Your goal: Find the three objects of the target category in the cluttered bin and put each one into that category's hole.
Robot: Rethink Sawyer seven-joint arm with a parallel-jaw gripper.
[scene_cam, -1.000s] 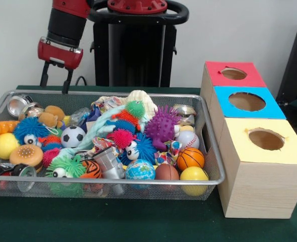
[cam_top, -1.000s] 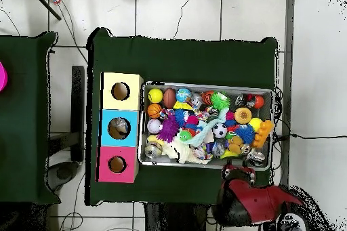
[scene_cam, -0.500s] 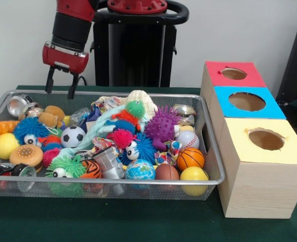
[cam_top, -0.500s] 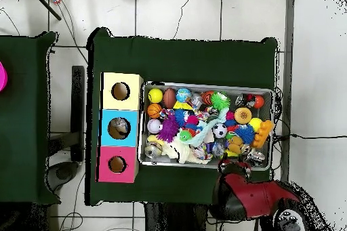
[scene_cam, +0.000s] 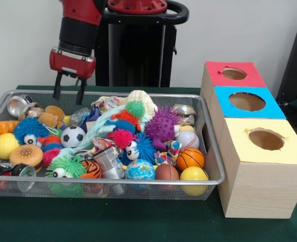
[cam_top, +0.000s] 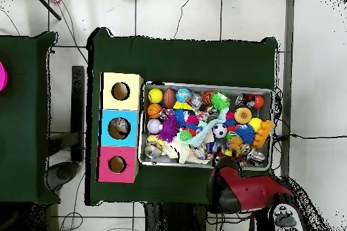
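The silver wire-mesh bin is packed with toys: balls, spiky rubber toys, cans and soft toys. Beside it stand three wooden boxes with round holes in their tops: red, blue and yellow. My gripper hangs open and empty over the bin's far left part, just above the rim, near a plush bear and a metal can. In the overhead view the red arm hides the gripper.
In the bin lie a soccer ball, a purple spiky ball, a basketball, a yellow ball, a globe ball and a football. The black pedestal stands behind the bin.
My gripper has moved to the right in the front view and a little lower, from behind the bin's far left corner to over its far edge. It stays open and empty.
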